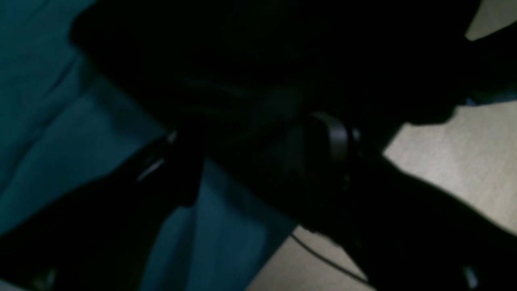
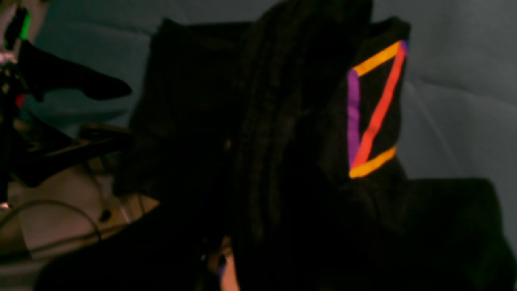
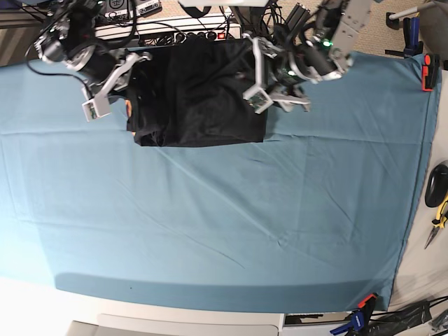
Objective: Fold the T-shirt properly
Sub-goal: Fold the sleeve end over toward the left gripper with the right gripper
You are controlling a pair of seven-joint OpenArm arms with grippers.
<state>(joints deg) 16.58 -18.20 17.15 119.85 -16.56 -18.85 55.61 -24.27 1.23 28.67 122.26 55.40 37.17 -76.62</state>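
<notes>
The black T-shirt (image 3: 196, 91) lies folded into a rough rectangle at the back middle of the teal cloth (image 3: 224, 224). In the right wrist view a bunch of the T-shirt (image 2: 274, 133) stands up close to the camera, and a strip of its orange, red and purple line print (image 2: 375, 109) shows. My right gripper (image 3: 126, 78) is at the shirt's left edge, shut on that bunched fabric. My left gripper (image 3: 258, 73) is at the shirt's right edge, open. In the dark left wrist view its fingers (image 1: 335, 141) stand wide apart over black fabric (image 1: 262, 52).
A power strip and cables (image 3: 168, 28) run along the table's back edge behind the shirt. A red clamp (image 3: 425, 70) grips the cloth at the right edge, with hand tools (image 3: 439, 203) beyond it. Another clamp (image 3: 360, 308) sits at the front right.
</notes>
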